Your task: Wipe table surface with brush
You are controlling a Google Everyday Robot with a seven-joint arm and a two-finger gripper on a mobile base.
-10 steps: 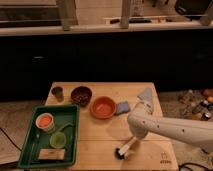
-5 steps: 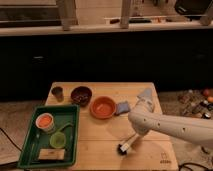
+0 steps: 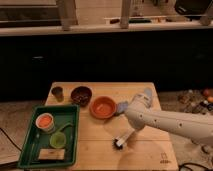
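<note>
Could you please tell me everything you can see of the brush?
The brush is small: a short white handle and a dark round bristle head. It slants, head down on the pale wooden table surface in front of the orange bowl, its handle rising rightward to the gripper at the white arm's end.

Gripper (image 3: 131,131) is down low over the table surface (image 3: 95,150) — right at the brush (image 3: 120,142), whose dark bristles touch the wood, about 5 o'clock from the orange bowl (image 3: 103,107).
</note>
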